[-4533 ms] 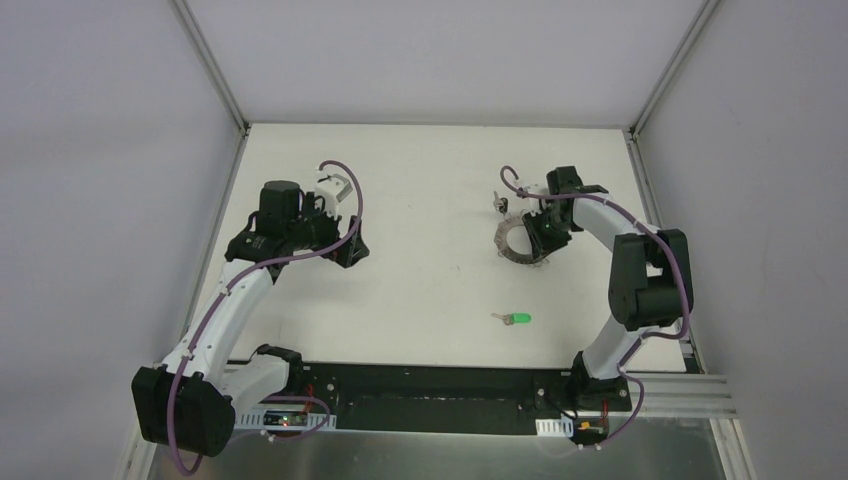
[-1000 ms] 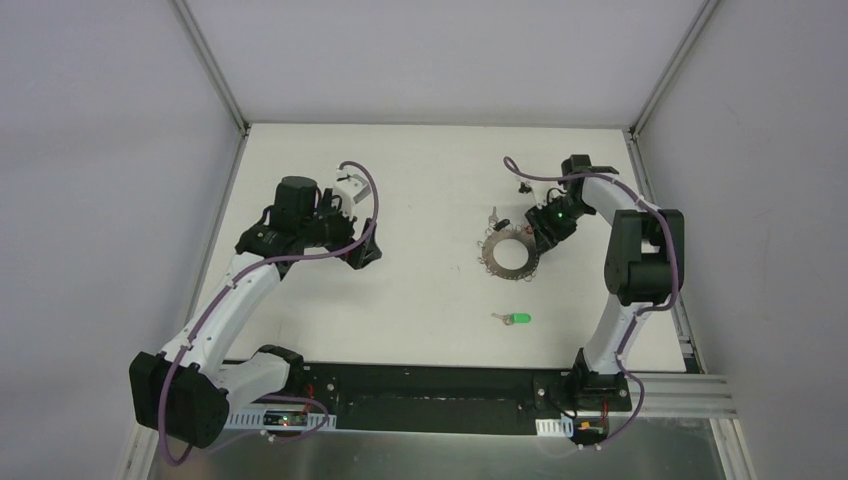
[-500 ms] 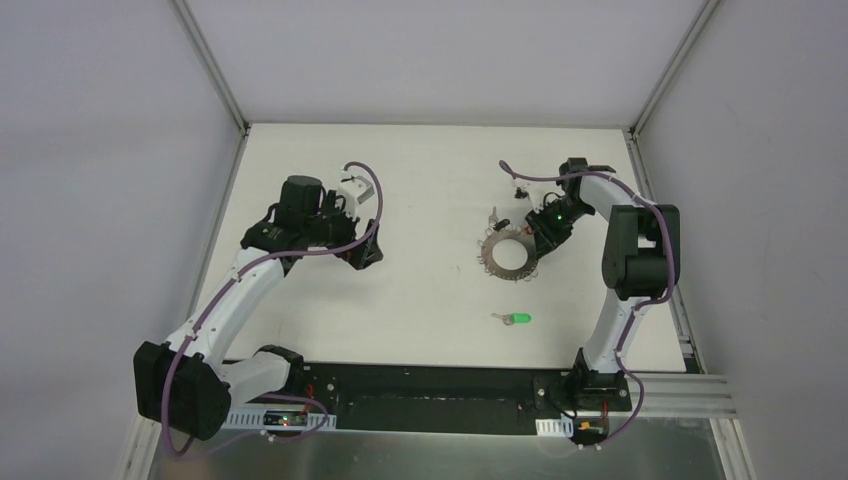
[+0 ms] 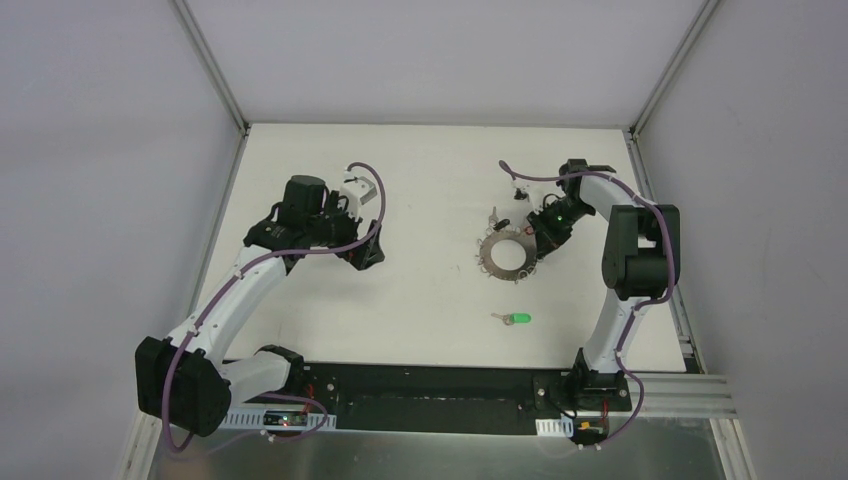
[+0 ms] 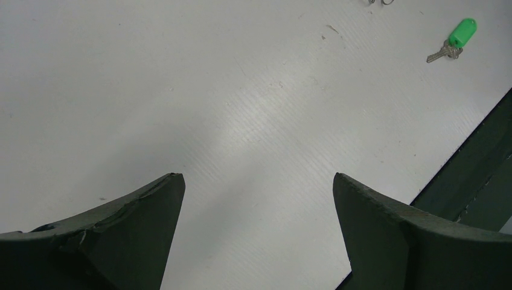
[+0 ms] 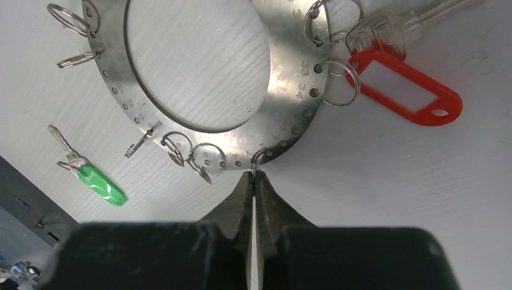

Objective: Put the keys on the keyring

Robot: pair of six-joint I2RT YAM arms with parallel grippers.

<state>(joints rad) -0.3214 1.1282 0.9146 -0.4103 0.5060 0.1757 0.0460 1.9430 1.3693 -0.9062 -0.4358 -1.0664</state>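
The keyring (image 6: 290,66) is a flat grey ring with small wire loops, lying on the white table (image 4: 420,290); in the top view the keyring (image 4: 490,264) sits right of centre. My right gripper (image 6: 253,175) is shut, its tips pinching one wire loop (image 6: 258,158) at the ring's near rim. A red-headed key (image 6: 401,84) hangs from a loop on the ring. A green-headed key (image 6: 99,184) lies loose beside the ring; it shows as the green key (image 4: 518,319) in the top view. My left gripper (image 5: 258,181) hangs open over bare table, far left of the ring.
A small dark key (image 4: 519,193) lies behind the ring, near a silver key (image 4: 493,213). The black base rail (image 4: 430,385) runs along the near edge. Grey walls close in the table on three sides.
My right gripper's jaws have closed onto a wire loop at the ring's rim. The left arm has drifted slightly to the right, still open.
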